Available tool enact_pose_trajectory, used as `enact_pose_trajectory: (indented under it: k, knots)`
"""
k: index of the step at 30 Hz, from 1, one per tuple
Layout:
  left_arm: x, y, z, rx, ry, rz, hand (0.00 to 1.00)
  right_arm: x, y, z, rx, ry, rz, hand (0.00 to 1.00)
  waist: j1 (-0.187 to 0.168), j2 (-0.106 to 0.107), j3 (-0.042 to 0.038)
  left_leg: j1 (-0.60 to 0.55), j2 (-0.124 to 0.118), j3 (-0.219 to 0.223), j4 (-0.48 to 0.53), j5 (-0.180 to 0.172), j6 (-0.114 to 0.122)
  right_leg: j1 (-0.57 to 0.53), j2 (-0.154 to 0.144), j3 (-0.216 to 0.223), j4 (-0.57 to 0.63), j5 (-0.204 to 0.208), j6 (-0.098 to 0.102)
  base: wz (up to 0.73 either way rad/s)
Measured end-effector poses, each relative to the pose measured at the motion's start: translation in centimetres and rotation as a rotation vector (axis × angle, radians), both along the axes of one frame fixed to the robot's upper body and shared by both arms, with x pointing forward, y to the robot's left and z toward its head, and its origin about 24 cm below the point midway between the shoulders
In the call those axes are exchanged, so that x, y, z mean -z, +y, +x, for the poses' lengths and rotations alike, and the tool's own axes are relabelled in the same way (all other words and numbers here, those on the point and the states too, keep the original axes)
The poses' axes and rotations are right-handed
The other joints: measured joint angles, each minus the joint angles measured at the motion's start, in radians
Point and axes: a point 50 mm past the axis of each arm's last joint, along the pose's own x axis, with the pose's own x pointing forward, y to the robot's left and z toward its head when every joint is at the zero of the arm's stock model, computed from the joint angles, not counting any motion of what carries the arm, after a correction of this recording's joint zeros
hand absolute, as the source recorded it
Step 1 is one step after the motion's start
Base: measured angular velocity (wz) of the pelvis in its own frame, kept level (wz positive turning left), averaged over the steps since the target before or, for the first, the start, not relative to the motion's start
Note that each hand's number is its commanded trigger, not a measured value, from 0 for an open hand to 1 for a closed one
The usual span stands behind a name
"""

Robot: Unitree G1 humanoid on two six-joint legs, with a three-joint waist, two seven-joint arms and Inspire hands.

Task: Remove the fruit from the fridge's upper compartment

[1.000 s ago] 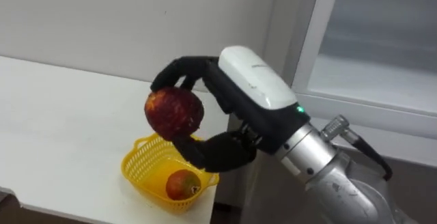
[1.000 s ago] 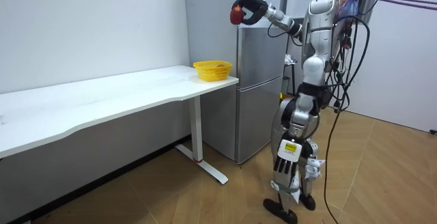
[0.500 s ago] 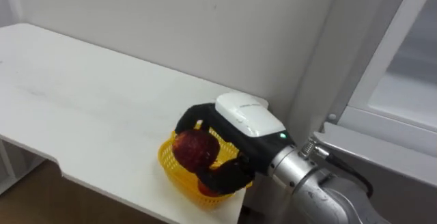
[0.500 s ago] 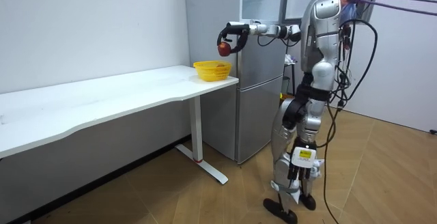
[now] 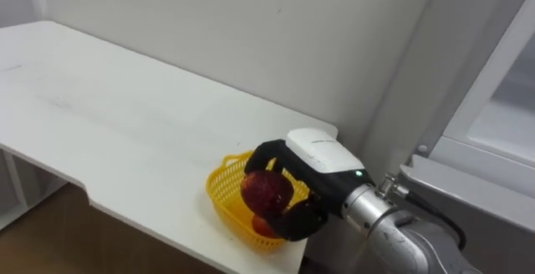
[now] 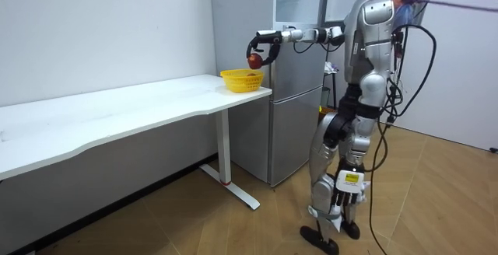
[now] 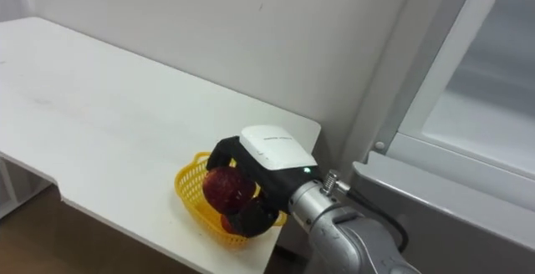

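Above the yellow basket on the surface, the right hand grips a red fruit; release apparently remains.

A round, mottled red apple. The right hand grips it, just above the yellow basket.

ribbed yellow plastic basket, smooth matt white table, grey satin metal fridge, wood-grain floor.

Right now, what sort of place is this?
Likely a lab room staged for housework: a silver two-door fridge beside a long white table, with a yellow basket at the table's end.
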Motion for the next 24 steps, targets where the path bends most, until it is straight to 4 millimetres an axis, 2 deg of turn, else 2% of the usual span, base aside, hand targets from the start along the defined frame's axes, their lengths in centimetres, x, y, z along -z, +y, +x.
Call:
enact_pose_trajectory:
  k: [7,17,23,24]
  knots:
    - [-0.02,0.09,0.04,-0.002,0.003,-0.001,0.0,0.72,-0.66,0.63,0.038,0.028,-0.005,1.0,0.012,0.013,0.0095,-0.01,0.001,-0.006,0.027,-0.01,0.003,-0.004,-0.002,0.001,0.015,0.0,0.0,0.01]
    - [-0.15,0.47,0.04,-0.002,0.01,0.009,0.0,0.47,-0.67,0.67,0.042,0.007,0.007,1.0,0.02,0.017,0.0087,-0.024,0.0,-0.005,0.044,-0.012,0.007,-0.017,-0.006,0.001,0.029,0.0,0.0,0.0]
    - [-0.17,0.54,-0.04,-0.005,0.013,0.014,0.0,0.43,-0.69,0.68,0.045,0.001,0.013,1.0,0.022,0.023,0.0054,-0.022,0.0,-0.006,0.046,-0.013,0.007,-0.014,-0.006,0.0,0.031,0.0,0.0,0.0]
    - [-0.17,0.54,-0.13,-0.006,0.017,0.016,0.0,0.42,-0.69,0.68,0.046,0.0,0.018,0.61,0.022,0.025,0.0046,-0.021,0.0,-0.006,0.046,-0.013,0.007,-0.013,-0.006,0.0,0.031,0.0,0.0,0.0]
